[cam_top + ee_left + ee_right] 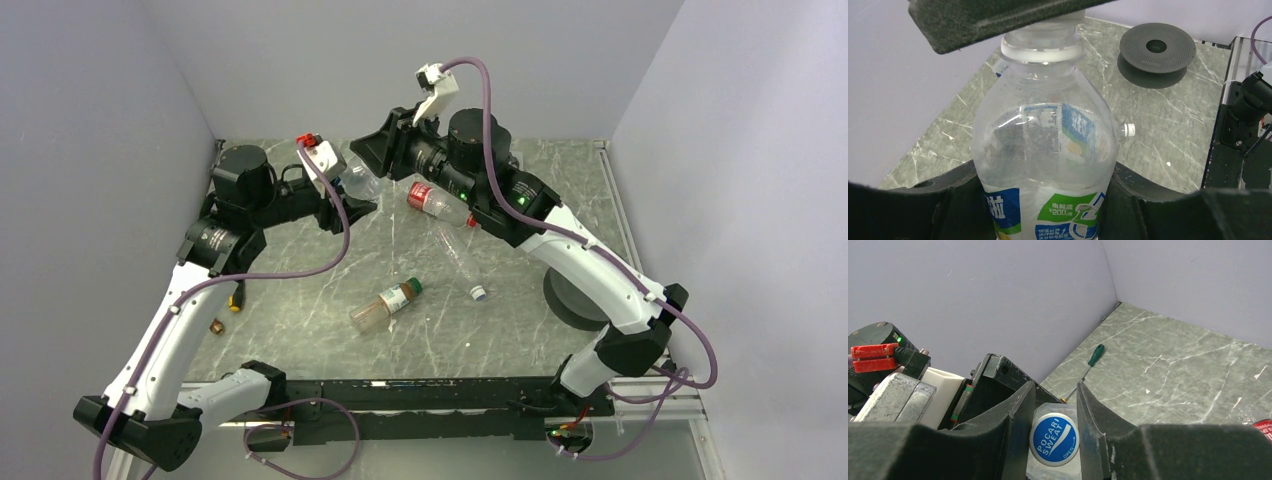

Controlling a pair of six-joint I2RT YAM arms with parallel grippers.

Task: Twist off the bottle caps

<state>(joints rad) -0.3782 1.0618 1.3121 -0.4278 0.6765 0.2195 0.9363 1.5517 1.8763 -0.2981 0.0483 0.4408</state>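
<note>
Whereas the top view showed the left hand [352, 198] and right hand [365, 152] meeting above the table [300, 290], the left wrist view showed the left hand clamped around the blue-white labelled bottle [1043, 150], and the right wrist view showed the right hand pinching its blue-and-white cap [1054, 439].

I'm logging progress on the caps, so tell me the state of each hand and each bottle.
left hand: shut on blue-label bottle.
right hand: shut on blue cap.
blue-label bottle: held, cap on.
red-label bottle: lying, red cap on.
amber bottle: lying, green cap on.
slim bottle: lying, white cap on.
</note>
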